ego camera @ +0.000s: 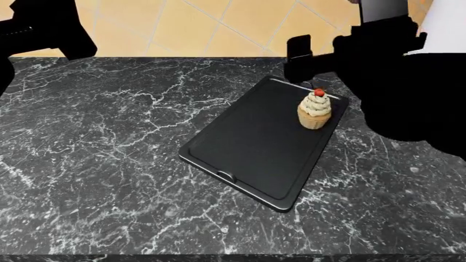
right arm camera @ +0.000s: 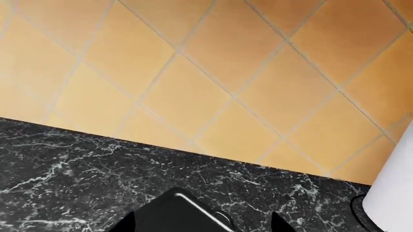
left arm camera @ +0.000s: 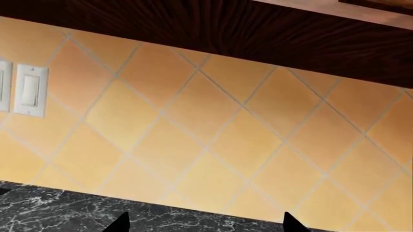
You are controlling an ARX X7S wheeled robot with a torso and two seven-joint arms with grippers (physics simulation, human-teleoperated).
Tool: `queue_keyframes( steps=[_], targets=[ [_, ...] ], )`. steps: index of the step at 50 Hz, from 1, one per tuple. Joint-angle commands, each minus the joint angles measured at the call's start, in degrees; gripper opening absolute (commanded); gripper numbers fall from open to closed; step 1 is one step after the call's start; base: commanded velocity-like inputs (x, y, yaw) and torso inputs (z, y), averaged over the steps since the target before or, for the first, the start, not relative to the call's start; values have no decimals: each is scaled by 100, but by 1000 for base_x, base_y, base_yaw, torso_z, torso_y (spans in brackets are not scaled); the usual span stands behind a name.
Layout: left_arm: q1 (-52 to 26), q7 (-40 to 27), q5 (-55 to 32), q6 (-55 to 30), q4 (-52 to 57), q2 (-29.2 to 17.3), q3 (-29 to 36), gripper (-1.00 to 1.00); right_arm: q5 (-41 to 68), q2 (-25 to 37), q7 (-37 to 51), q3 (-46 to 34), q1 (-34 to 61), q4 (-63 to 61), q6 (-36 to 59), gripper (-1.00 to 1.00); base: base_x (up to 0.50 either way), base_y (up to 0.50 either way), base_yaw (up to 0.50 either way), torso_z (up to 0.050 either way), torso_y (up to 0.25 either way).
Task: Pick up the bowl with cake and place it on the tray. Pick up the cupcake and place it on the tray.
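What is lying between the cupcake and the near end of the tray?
Nothing: in the head view the tray floor is bare from the cupcake to its near rim.

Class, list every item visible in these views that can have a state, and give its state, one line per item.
cupcake: upright, standing on the tray near one corner
tray: flat on the countertop, holding only the cupcake
left gripper: fingers apart, holding nothing
right gripper: fingers apart, holding nothing, above the tray's end
wall switch: position too small to tell
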Motion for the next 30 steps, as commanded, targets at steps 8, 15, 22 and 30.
queue_keyframes(
  steps=[8,15,22,30],
  targets=[
    [-67,-67,-144,73,67,-84,-27,100,2340,1197,2107,934,-57,-2856,-112,100,0,0,0,0,0],
    [-196,-116,-293,113,68,-185,-86,100,3248,1658,2876,1162,282,-3587,-336,100,0,187,0,0,0],
    [-275,-174,-431,164,98,-237,-116,100,3978,1799,3355,1167,1211,-3636,-369,100,1,500,0,0,0],
    [-335,-189,-487,201,106,-278,-143,100,4071,1825,3450,1050,1405,-3660,-287,100,1,500,0,0,0]
  ],
)
